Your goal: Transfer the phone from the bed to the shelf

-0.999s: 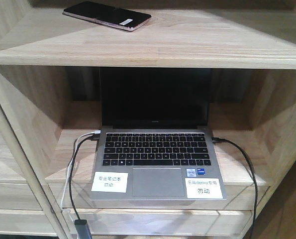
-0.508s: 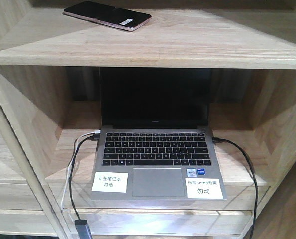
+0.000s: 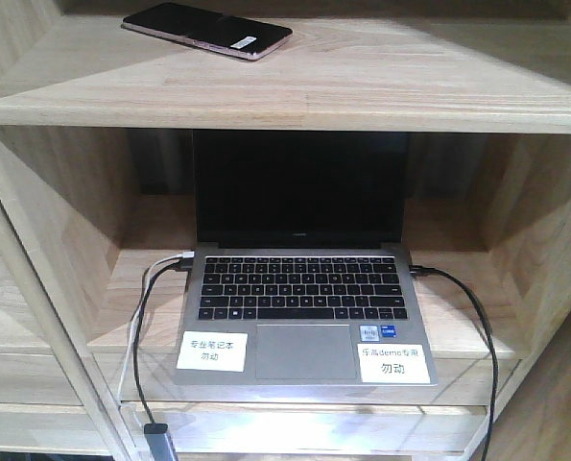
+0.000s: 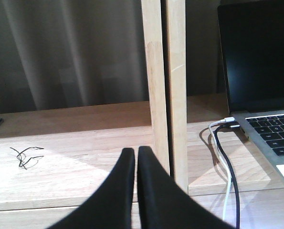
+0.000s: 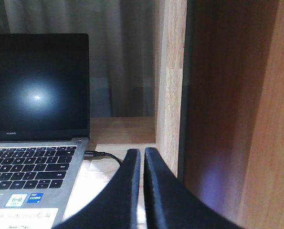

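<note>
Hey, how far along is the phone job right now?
It looks done: the phone lies flat on the top board of the shelf, above the laptop. Nothing is in hand: the left claw and right claw are both shut and empty, down at the laptop's level. Nothing visible remains to do.

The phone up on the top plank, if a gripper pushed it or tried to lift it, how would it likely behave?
The phone lies flat on the shelf, so it probably slides instead of tipping or rolling. Its glossy screen and thin pinkish edge suggest a slippery, hard-to-pinch grip. It looks rigid and likely light, though the glass may be fragile if it falls off the plank's front edge.
</note>
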Controlling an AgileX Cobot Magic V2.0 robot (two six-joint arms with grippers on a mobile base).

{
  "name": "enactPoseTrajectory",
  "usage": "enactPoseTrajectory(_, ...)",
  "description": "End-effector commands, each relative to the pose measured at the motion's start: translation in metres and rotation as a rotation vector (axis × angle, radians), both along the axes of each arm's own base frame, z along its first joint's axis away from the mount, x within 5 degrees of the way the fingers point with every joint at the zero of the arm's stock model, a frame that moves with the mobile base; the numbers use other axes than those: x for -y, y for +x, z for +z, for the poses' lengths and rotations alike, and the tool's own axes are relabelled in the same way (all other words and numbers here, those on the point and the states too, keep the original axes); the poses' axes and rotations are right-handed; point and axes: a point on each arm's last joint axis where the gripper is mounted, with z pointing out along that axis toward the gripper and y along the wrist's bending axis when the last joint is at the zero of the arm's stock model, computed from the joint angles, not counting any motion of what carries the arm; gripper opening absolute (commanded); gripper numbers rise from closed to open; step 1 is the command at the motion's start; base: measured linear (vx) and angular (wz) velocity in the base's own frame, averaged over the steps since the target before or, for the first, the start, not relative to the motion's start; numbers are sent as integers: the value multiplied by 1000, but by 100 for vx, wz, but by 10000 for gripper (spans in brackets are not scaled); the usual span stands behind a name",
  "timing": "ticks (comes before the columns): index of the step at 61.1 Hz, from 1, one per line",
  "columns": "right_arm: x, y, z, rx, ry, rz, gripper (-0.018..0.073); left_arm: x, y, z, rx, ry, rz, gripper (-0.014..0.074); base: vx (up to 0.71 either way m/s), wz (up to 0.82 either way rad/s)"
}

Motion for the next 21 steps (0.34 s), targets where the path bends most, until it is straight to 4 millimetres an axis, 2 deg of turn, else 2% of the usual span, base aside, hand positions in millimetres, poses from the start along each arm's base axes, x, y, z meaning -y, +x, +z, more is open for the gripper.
enactPoseTrajectory(1, 1, 0, 5, 84, -17, -12, -4, 1, -1, 15, 100, -10, -6, 1, 0, 0)
enactPoseTrajectory(21, 1, 0, 5, 84, -17, -12, -4, 1, -1, 15, 100, -10, -6, 1, 0, 0)
